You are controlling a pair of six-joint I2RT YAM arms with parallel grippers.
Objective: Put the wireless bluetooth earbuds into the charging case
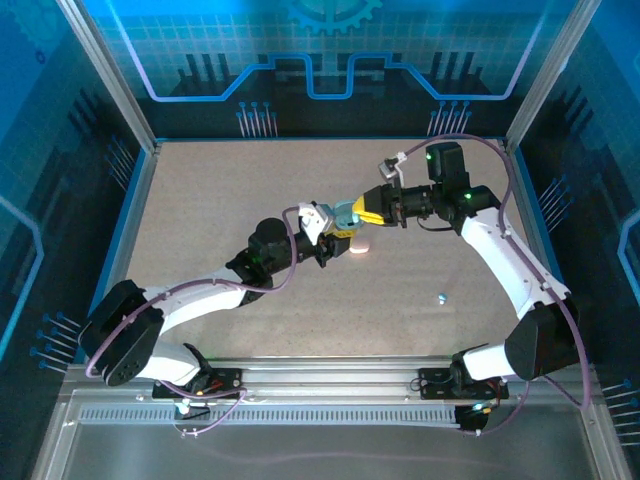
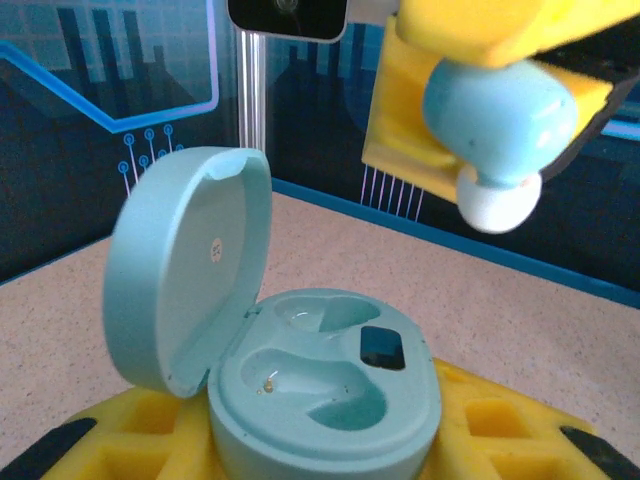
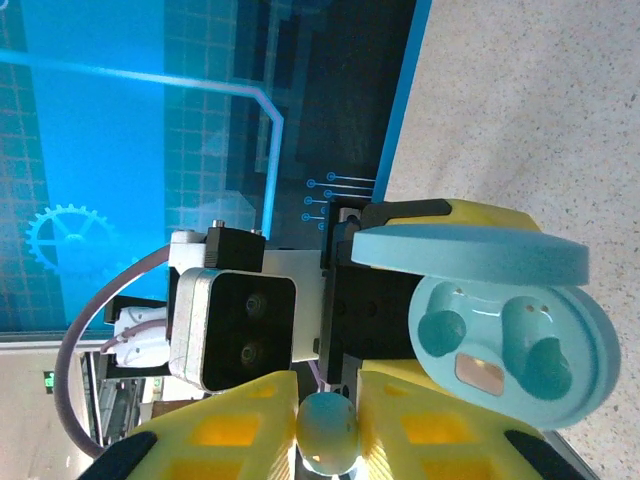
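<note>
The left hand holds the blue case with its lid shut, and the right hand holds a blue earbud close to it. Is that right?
Not quite. The lid is open, not shut, as the left wrist view shows. The left hand does hold the blue case, and the right hand holds a blue earbud close to it.

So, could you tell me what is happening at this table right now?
The left jaws hold a pale-blue charging case, lid open, both wells empty. The right jaws grip a matching earbud above it, not yet seated. A pinkish piece and a small blue piece lie on the table.
</note>
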